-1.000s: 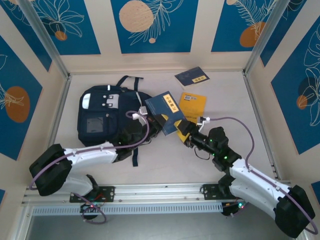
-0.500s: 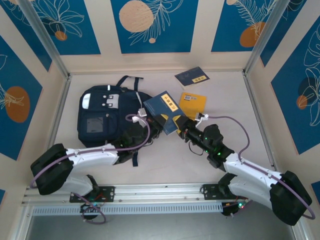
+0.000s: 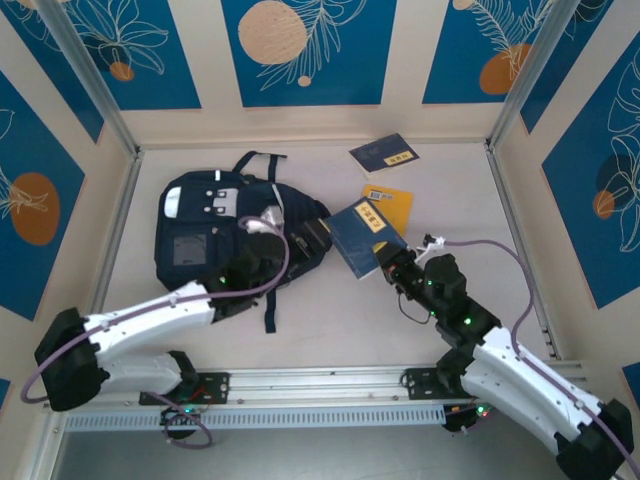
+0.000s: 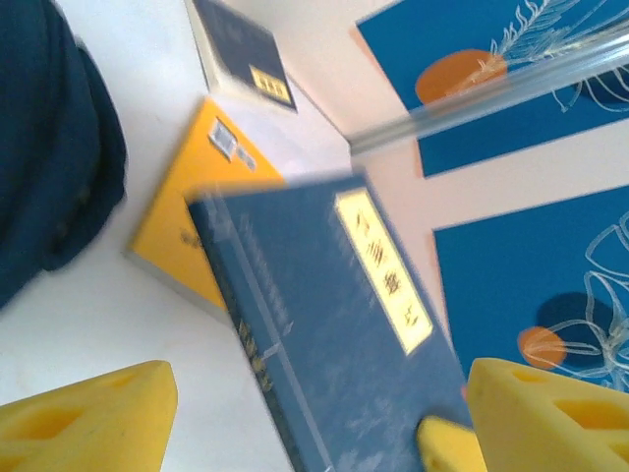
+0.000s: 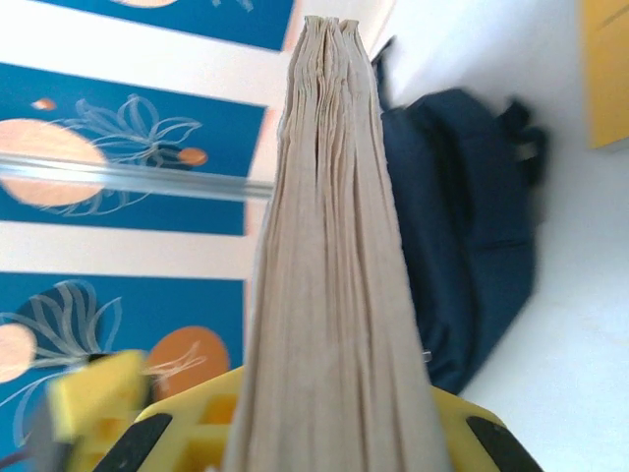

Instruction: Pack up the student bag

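Observation:
The student bag (image 3: 200, 235) lies flat at the left of the table, a dark navy backpack with a grey front patch. A blue book (image 3: 365, 237) with a yellow label is held off the table just right of the bag. My right gripper (image 3: 388, 265) is shut on its near right corner; in the right wrist view the book's page edge (image 5: 334, 275) rises from between the yellow fingers (image 5: 197, 423), with the bag (image 5: 462, 236) behind. My left gripper (image 3: 305, 238) stands open at the book's left edge, over the bag's right side. Its fingers (image 4: 88, 413) flank the book (image 4: 334, 315) without touching.
A yellow book (image 3: 392, 203) lies flat behind the blue one, also the yellow book (image 4: 201, 226) in the left wrist view. A dark blue booklet (image 3: 384, 153) rests near the back wall. Patterned walls close in three sides; a metal rail (image 3: 300, 385) runs along the near edge.
The left gripper has let go of the blue book and opened. The right gripper closed on the book and has carried it a little right, away from the left gripper.

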